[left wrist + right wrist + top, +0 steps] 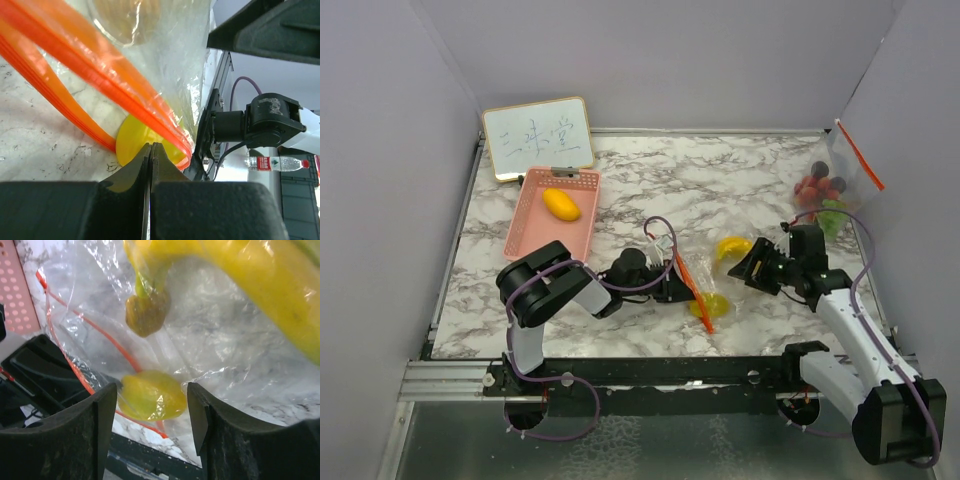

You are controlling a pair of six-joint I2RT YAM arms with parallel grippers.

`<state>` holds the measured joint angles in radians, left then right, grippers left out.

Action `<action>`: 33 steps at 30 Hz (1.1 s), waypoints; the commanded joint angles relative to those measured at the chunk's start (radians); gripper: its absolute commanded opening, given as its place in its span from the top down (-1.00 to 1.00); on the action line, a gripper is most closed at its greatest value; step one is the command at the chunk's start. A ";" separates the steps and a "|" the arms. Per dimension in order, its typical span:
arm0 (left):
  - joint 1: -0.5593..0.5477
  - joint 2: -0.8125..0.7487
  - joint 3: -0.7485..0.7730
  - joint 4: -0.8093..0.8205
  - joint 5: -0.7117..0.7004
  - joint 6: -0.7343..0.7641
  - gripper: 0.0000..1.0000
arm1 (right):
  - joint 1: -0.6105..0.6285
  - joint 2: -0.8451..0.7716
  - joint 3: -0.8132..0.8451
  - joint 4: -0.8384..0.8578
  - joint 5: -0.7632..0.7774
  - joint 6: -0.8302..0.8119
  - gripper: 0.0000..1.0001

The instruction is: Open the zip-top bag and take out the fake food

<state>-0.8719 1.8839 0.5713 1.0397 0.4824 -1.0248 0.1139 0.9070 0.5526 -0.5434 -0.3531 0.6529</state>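
Observation:
The clear zip-top bag [698,268] with an orange zip lies on the marble between my two grippers. Inside it are a yellow banana [732,246] and a yellow lemon [712,305]. My left gripper [675,287] is shut at the bag's zip edge. In the left wrist view its tips [151,146] meet just under the orange zip strip [100,75], with the lemon [132,145] behind them. My right gripper [752,268] stands open over the bag's other side. In the right wrist view, the lemon [150,397] shows through the film between its fingers, with the banana [260,290] above.
A second zip bag [842,165] holding red berries [812,185] and green bits leans on the right wall. The pink basket [532,228] at the left holds an orange-yellow piece [561,204]. A small whiteboard [538,137] stands behind it.

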 commanded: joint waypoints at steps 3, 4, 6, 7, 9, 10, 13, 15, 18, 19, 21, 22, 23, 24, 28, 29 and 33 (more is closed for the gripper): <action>0.002 -0.037 0.031 -0.079 -0.010 0.078 0.82 | 0.000 -0.067 -0.085 -0.017 -0.197 0.012 0.06; 0.002 -0.040 0.032 -0.087 -0.016 0.085 0.77 | -0.001 -0.075 -0.105 0.008 -0.208 0.033 0.17; 0.002 -0.051 0.032 -0.104 -0.027 0.100 0.64 | 0.000 -0.078 -0.159 0.067 -0.230 0.061 0.41; 0.001 -0.059 0.032 -0.109 -0.028 0.108 0.52 | -0.001 -0.068 -0.182 0.093 -0.242 0.074 0.52; 0.002 -0.075 0.030 -0.133 -0.033 0.125 0.38 | 0.000 -0.041 -0.217 0.135 -0.262 0.090 0.66; 0.002 -0.086 0.032 -0.156 -0.040 0.139 0.33 | 0.000 -0.026 -0.230 0.150 -0.268 0.095 0.72; 0.001 -0.115 0.037 -0.219 -0.064 0.173 0.17 | 0.000 0.005 -0.250 0.177 -0.258 0.092 0.80; 0.002 -0.129 0.039 -0.241 -0.072 0.187 0.06 | 0.000 0.022 -0.260 0.198 -0.253 0.090 0.81; 0.002 -0.133 0.042 -0.254 -0.074 0.197 -0.03 | 0.000 0.053 -0.276 0.245 -0.265 0.097 0.81; 0.001 -0.132 0.040 -0.253 -0.074 0.197 -0.04 | 0.000 0.065 -0.282 0.265 -0.273 0.102 0.81; 0.001 -0.137 0.027 -0.250 -0.077 0.194 -0.05 | -0.001 0.089 -0.293 0.306 -0.296 0.112 0.82; 0.001 -0.141 0.018 -0.248 -0.079 0.191 -0.05 | 0.000 0.099 -0.296 0.322 -0.305 0.116 0.82; 0.001 -0.145 0.006 -0.245 -0.081 0.186 -0.05 | 0.000 0.107 -0.298 0.340 -0.312 0.119 0.82; 0.002 -0.151 -0.006 -0.244 -0.085 0.180 -0.06 | 0.000 0.115 -0.301 0.357 -0.317 0.123 0.82; -0.011 -0.165 -0.059 -0.232 -0.100 0.150 -0.29 | -0.001 0.154 -0.313 0.423 -0.338 0.139 0.82; -0.016 -0.167 -0.075 -0.217 -0.105 0.135 -0.32 | 0.000 0.163 -0.315 0.435 -0.342 0.140 0.82; -0.033 -0.160 -0.111 -0.174 -0.107 0.104 -0.34 | 0.000 0.185 -0.307 0.445 -0.327 0.126 0.82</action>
<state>-0.8841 1.7329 0.4988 0.8303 0.3996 -0.8883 0.1139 1.0695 0.2562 -0.1486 -0.6537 0.7681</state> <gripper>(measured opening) 0.667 0.092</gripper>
